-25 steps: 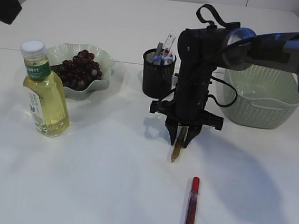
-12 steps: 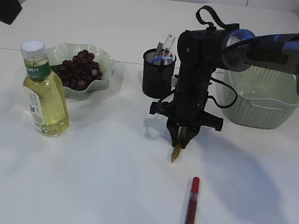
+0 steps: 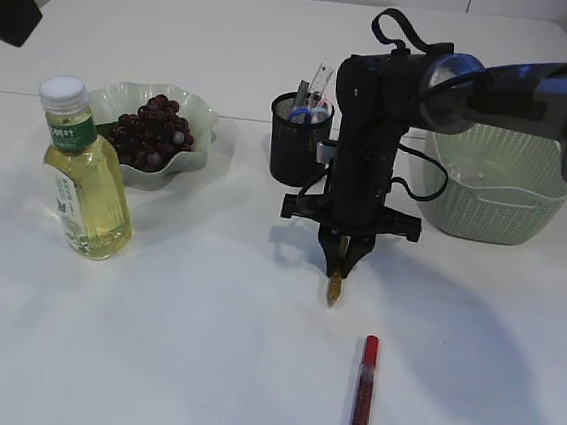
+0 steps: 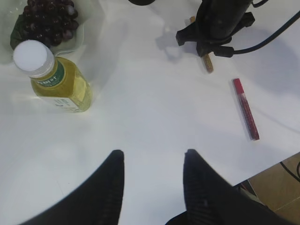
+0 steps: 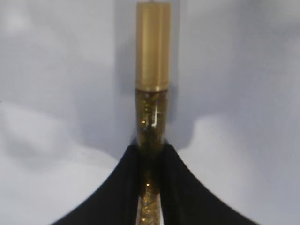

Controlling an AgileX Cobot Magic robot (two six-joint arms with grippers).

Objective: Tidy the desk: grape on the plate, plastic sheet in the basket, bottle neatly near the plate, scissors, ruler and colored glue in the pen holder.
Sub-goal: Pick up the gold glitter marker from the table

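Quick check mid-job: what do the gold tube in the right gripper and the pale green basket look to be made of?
Gold glitter glue tube: clear, glossy plastic by the look, since glitter flecks show through the barrel; its cap is opaque matte gold, probably plastic too.
Pale green perforated basket: likely moulded plastic with a matte finish, given its uniform colour and regular pattern of small holes.

Bright, even overhead light; soft shadows on the table point(image 3: 200, 345); blurry right wrist close-up.
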